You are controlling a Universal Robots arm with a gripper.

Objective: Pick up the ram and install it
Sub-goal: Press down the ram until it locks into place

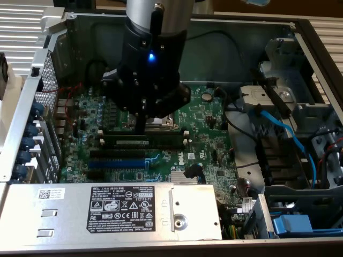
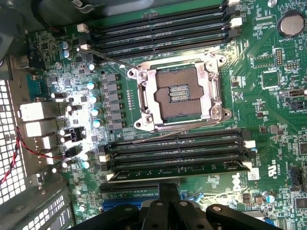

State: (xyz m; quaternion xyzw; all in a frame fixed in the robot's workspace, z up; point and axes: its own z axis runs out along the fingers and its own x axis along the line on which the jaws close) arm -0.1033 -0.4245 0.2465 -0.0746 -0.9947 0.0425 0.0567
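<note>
The ram (image 1: 153,142) (image 2: 177,166) is a long dark-green stick with black chips and a pale label. It stands on edge in the outermost of the black slots (image 2: 177,148) beside the CPU socket (image 2: 178,91), between white end clips. My gripper (image 1: 140,128) (image 2: 168,191) hangs straight above the stick's middle. It is shut, with nothing between its black fingers. The fingertips are at or just over the stick's top edge, and I cannot tell whether they touch it.
A second bank of black slots (image 2: 163,28) lies on the other side of the socket. A blue expansion slot (image 1: 115,163) runs beside the ram. A metal power-supply box (image 1: 107,206) borders the board. Blue cables (image 1: 289,134) and drive bays fill the exterior view's right.
</note>
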